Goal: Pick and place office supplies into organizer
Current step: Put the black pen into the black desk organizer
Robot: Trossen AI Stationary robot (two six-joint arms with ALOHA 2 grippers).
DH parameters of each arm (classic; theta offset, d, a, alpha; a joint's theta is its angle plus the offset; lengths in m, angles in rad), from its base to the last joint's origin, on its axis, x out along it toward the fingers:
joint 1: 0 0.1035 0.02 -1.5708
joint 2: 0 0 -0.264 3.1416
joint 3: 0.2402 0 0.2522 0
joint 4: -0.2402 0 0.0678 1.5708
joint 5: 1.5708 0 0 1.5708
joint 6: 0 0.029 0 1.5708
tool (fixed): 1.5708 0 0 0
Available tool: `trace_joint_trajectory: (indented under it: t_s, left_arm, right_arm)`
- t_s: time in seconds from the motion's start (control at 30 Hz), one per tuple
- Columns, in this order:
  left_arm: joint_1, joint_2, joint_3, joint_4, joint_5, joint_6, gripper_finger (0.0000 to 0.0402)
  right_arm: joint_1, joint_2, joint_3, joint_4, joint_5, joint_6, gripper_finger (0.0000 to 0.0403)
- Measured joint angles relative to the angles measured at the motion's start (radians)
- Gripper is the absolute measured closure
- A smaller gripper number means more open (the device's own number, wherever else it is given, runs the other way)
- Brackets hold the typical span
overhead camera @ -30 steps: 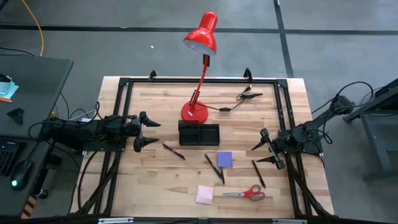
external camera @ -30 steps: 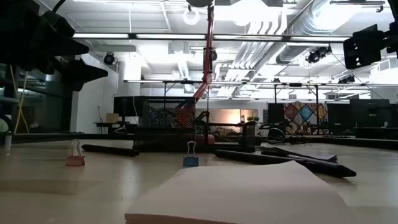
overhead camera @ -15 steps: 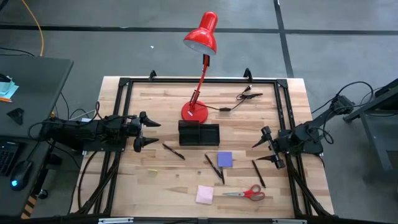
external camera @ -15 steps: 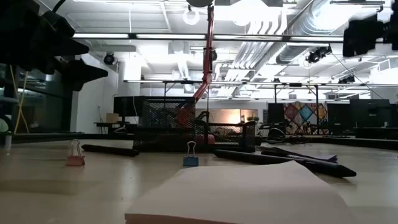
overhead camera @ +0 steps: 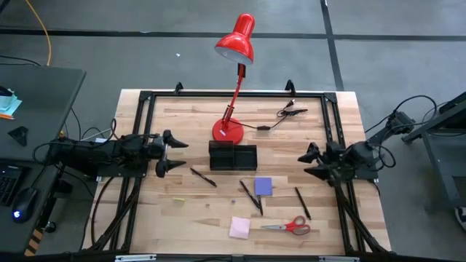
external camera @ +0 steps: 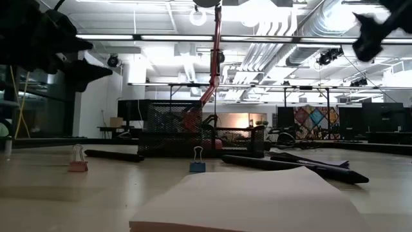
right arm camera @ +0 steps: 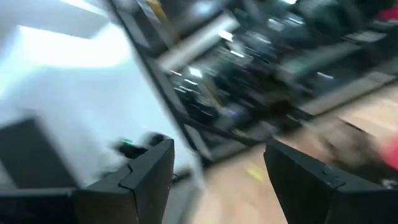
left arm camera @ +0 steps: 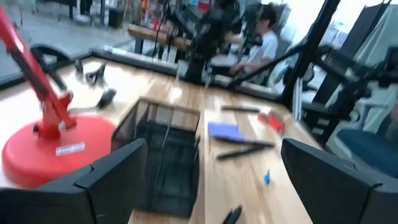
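The black mesh organizer (overhead camera: 233, 156) stands mid-table, in front of the red lamp's base (overhead camera: 228, 131). A purple pad (overhead camera: 263, 186), a pink pad (overhead camera: 239, 227), red-handled scissors (overhead camera: 290, 225) and four black pens (overhead camera: 203, 177) (overhead camera: 251, 196) (overhead camera: 303, 203) lie flat on the wood nearer the near edge. My left gripper (overhead camera: 175, 154) hovers open to the left of the organizer (left arm camera: 165, 155), pointing at it. My right gripper (overhead camera: 309, 164) hovers open at the table's right side, above and beyond the rightmost pen; its wrist view is blurred, with the fingers apart (right arm camera: 217, 180).
A black cable with clips (overhead camera: 287, 113) lies by the far right corner. Two small binder clips (external camera: 78, 166) (external camera: 197, 166) stand on the near part of the table. A black frame (overhead camera: 149, 98) borders the table top. The lamp's arm (overhead camera: 237, 80) leans over the far edge.
My right gripper has moved a little toward the far edge and turned about its wrist, staying off the table. The left arm and all the supplies have kept still.
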Motion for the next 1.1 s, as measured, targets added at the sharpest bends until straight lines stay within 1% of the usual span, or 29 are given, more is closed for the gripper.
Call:
trace_joint_trajectory:
  t_s: [0.07, 0.13, 0.2, 0.23, 0.3, 0.43, 0.6, 0.7, 0.8, 0.87, 0.9, 0.97, 1.03, 1.1]
  left_arm:
    - [0.000, 0.000, 0.000, 0.001, -0.005, 0.007, 0.0043]
    - [0.000, 0.000, 0.000, 0.000, -0.005, 0.004, 0.0043]
    - [0.000, 0.000, 0.000, 0.001, -0.006, 0.004, 0.0043]
    - [0.000, 0.000, 0.000, 0.000, -0.006, 0.005, 0.0043]
    - [0.000, 0.000, 0.000, -0.002, -0.006, 0.005, 0.0043]
    - [0.000, 0.000, 0.000, -0.021, -0.006, 0.006, 0.0043]
    - [0.000, 0.000, 0.000, -0.021, -0.006, 0.007, 0.0043]
    - [0.000, 0.000, 0.000, -0.021, -0.006, 0.007, 0.0043]
    - [0.000, 0.000, 0.000, -0.020, -0.006, 0.007, 0.0043]
    - [0.000, 0.000, 0.000, -0.020, -0.006, 0.007, 0.0043]
    - [0.000, 0.000, 0.000, -0.020, -0.006, 0.007, 0.0043]
    - [0.000, 0.000, 0.000, -0.020, -0.006, 0.007, 0.0043]
    - [0.000, 0.000, 0.000, -0.020, -0.006, 0.007, 0.0043]
    - [0.000, 0.000, 0.000, -0.020, -0.006, 0.007, 0.0043]
  right_arm:
    - [0.000, 0.001, 0.000, -0.125, 0.092, 0.031, 0.0160]
    - [0.000, 0.009, 0.000, -0.247, 0.163, 0.152, 0.0160]
    - [-0.001, 0.020, 0.001, -0.326, 0.196, 0.283, 0.0160]
    - [0.000, 0.029, 0.001, -0.338, 0.204, 0.343, 0.0160]
    - [0.000, 0.057, 0.001, -0.349, 0.218, 0.432, 0.0160]
    - [0.000, 0.159, 0.002, -0.328, 0.239, 0.534, 0.0160]
    - [0.001, 0.327, 0.016, -0.151, 0.214, 0.571, 0.0160]
    - [0.000, 0.454, 0.091, -0.157, 0.201, 0.591, 0.0160]
    - [0.000, 0.599, 0.223, -0.236, 0.174, 0.596, 0.0160]
    - [0.000, 0.687, 0.340, -0.346, 0.144, 0.587, 0.0160]
    - [0.000, 0.726, 0.407, -0.432, 0.129, 0.605, 0.0160]
    - [0.000, 0.804, 0.548, -0.675, 0.106, 0.701, 0.0160]
    - [0.001, 0.888, 0.687, -0.974, 0.078, 0.837, 0.0160]
    - [0.011, 0.978, 0.801, -1.222, 0.053, 0.974, 0.0160]
